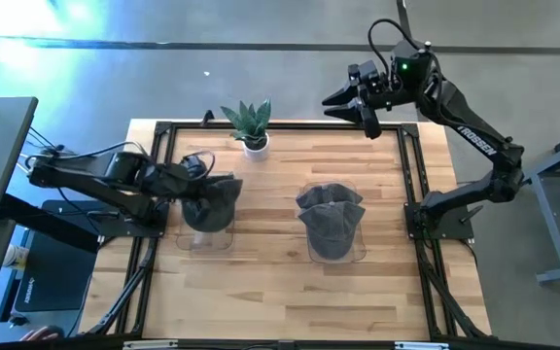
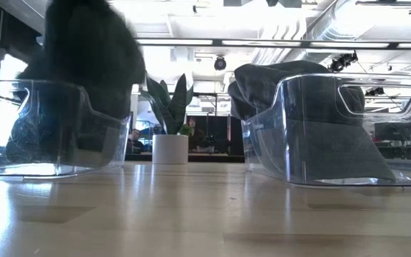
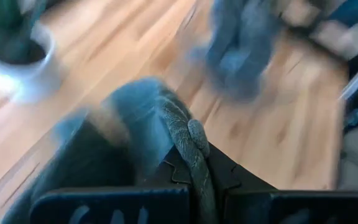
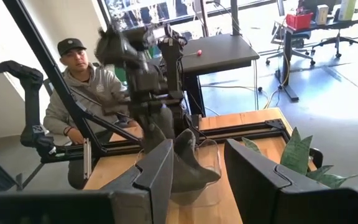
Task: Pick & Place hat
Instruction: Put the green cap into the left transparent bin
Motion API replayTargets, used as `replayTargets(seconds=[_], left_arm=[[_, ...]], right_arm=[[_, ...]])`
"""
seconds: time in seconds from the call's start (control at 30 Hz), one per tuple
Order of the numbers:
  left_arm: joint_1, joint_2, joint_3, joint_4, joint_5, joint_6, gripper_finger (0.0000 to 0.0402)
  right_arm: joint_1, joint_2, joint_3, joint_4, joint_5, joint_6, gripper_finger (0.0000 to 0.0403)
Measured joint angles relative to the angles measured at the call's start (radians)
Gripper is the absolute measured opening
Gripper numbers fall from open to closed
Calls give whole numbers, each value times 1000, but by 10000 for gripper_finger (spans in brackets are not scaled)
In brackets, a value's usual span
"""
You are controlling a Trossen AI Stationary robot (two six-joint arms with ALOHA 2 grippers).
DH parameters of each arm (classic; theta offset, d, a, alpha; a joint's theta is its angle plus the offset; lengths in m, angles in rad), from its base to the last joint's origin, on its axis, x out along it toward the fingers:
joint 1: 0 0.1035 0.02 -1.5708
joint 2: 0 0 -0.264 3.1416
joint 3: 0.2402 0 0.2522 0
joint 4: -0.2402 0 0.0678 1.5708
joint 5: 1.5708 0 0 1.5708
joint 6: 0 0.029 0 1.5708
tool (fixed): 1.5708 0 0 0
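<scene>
A dark hat point(image 1: 212, 197) hangs from my left gripper point(image 1: 185, 181) over the left clear bin point(image 1: 207, 238), and its lower part reaches into that bin point(image 2: 48, 128). The low view shows the hat point(image 2: 84, 50) as a dark mass. My left gripper point(image 3: 194, 186) is shut on it. The right clear bin point(image 1: 363, 255) holds grey hats point(image 1: 331, 219), which bulge over its rim point(image 2: 291, 89). My right gripper point(image 1: 358, 105) is open and raised over the table's far right corner, touching nothing; its wrist view shows the fingers apart point(image 4: 197, 171). My left gripper pinches the dark hat between its two fingers by a thick rolled edge point(image 3: 194, 140), coming slanted down from the table's left side. The hat hangs beyond and below the fingers, slack, with its lower part inside the left bin.
A potted plant in a white pot point(image 1: 251, 126) stands near the far edge, between the two bins. A black frame point(image 1: 411, 175) borders the wooden table. A person point(image 4: 82, 84) sits beyond the table's left side. Bare wood lies along the near edge point(image 1: 280, 301).
</scene>
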Motion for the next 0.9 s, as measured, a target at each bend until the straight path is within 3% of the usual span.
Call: replayTargets(seconds=[0.3, 0.63, 0.77, 0.9], left_arm=[[-25, -72, -189, 138, -20, -2, 0], [-23, -110, -279, 83, -24, -39, 2], [-23, -111, -309, 60, -15, -114, 25], [-23, -111, -315, -3, -13, -177, 79]], right_arm=[[0, 0, 0, 43, 9, 68, 140], [0, 0, 0, 53, 17, 91, 140], [0, 0, 0, 52, 29, 90, 140], [0, 0, 0, 52, 29, 87, 140]])
